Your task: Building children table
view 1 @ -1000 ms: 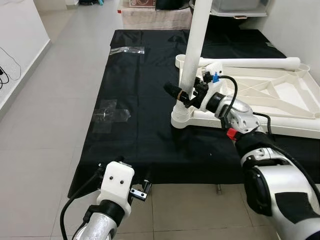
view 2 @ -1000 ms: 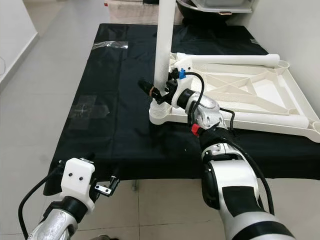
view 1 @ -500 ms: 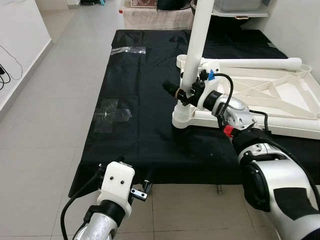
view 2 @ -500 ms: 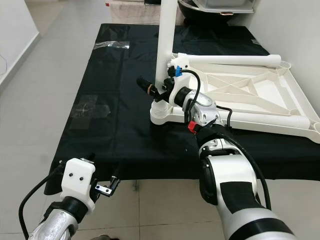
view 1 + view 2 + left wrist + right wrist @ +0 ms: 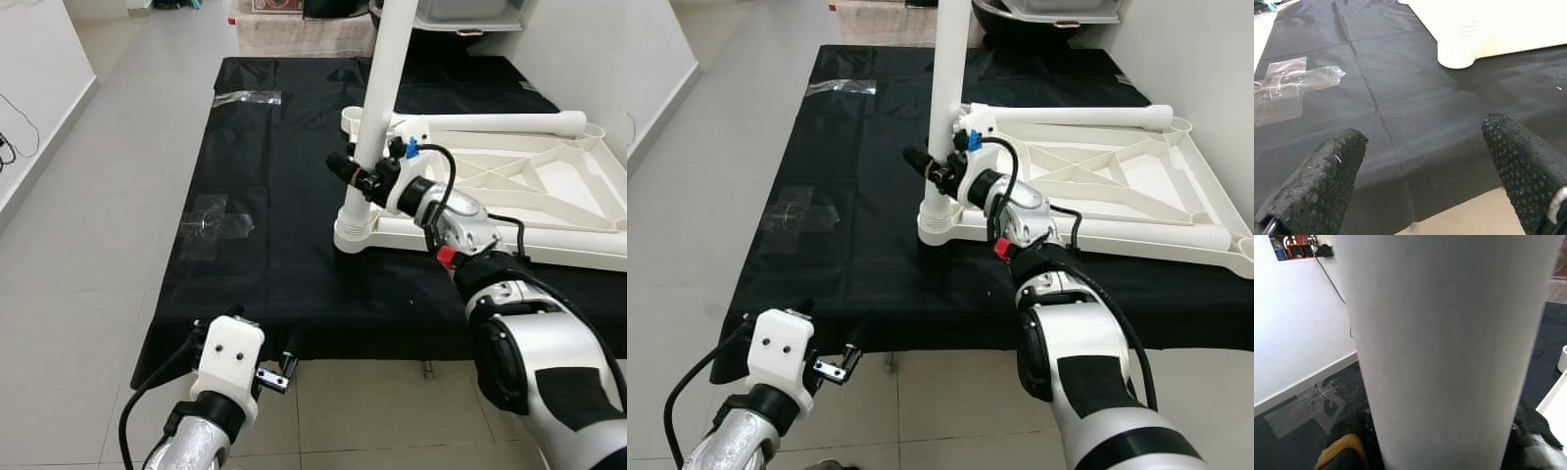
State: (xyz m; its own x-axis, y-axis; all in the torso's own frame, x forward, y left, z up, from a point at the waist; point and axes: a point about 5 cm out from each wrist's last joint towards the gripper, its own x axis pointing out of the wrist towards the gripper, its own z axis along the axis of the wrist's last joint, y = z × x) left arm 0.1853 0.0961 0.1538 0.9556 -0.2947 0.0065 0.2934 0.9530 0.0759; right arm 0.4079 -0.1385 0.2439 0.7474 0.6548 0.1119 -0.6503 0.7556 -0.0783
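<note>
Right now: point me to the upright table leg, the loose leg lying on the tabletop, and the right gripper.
upright table leg (image 5: pixel 384 73), left eye view, mid shaft.
loose leg (image 5: pixel 500 123), left eye view, middle of its length.
right gripper (image 5: pixel 355 174), left eye view, fingers clamped round the upright leg.

The table leg (image 5: pixel 380 88) and upturned tabletop (image 5: pixel 549 201) are plain white. They sit on a black cloth (image 5: pixel 274 196). The right end effector (image 5: pixel 355 178) is black with a yellow band; its arm is silver. The floor (image 5: pixel 88 245) is pale grey tile.
</note>
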